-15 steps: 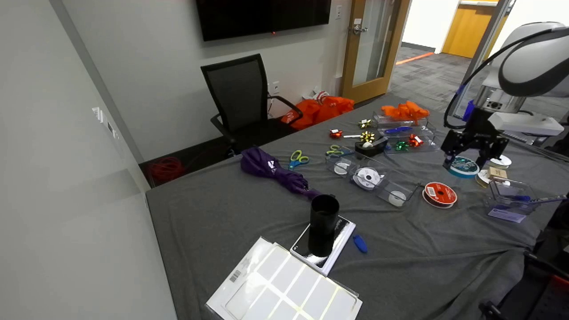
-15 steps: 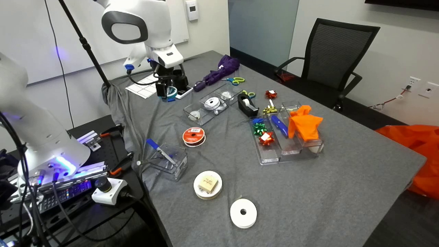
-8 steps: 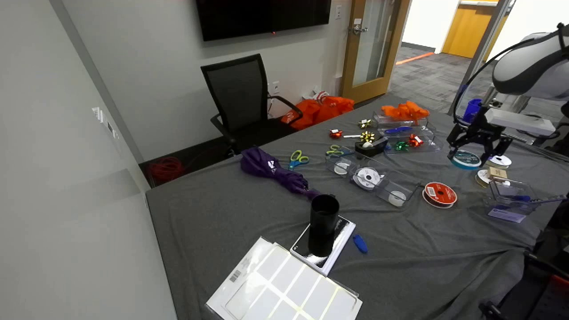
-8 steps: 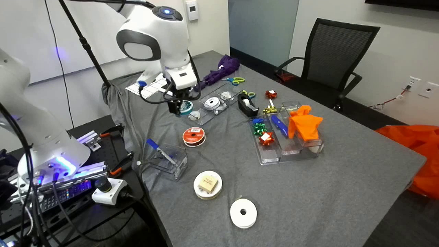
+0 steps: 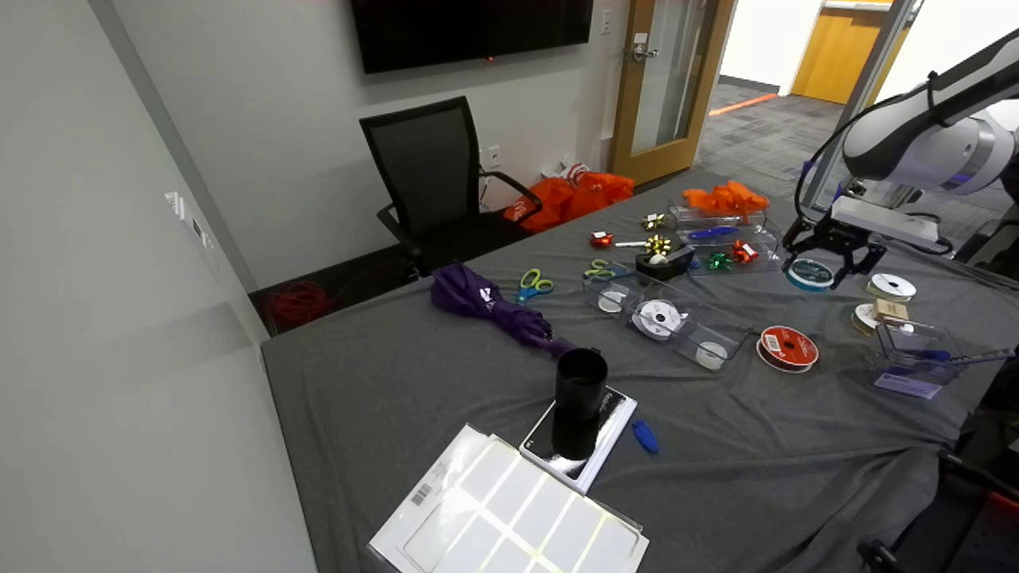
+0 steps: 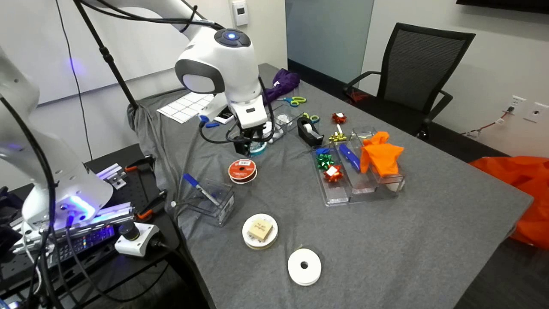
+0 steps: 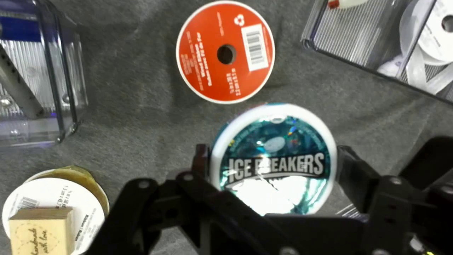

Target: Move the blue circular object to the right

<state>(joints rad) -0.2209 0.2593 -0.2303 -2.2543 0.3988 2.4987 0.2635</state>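
Observation:
The blue circular object is a round teal tin with a pale rim and "ICE BREAKERS" lettering (image 7: pixel 274 141). It also shows in both exterior views (image 5: pixel 810 274) (image 6: pixel 257 148). My gripper (image 7: pixel 272 159) is shut on it, one black finger at each side of its rim. The gripper (image 5: pixel 815 269) holds the tin above the grey tablecloth, close to the orange-red disc (image 6: pixel 242 170). In the wrist view, the gripper body hides the tin's lower edge. The white disc (image 6: pixel 304 266) lies flat on the table.
A wooden block (image 6: pixel 260 230) sits on another spool. A clear box with a pen (image 6: pixel 214 206) stands near the robot's side. A clear tray with spools (image 5: pixel 677 326), a tape dispenser (image 6: pixel 309 132) and a clear organiser with bows (image 6: pixel 336 198) are nearby. A black cup (image 5: pixel 579 398) stands farther off.
The arm has carried the tin to the right and downward in an exterior view, from near the paper sheets to beside the orange-red disc. The grip on the tin is unchanged.

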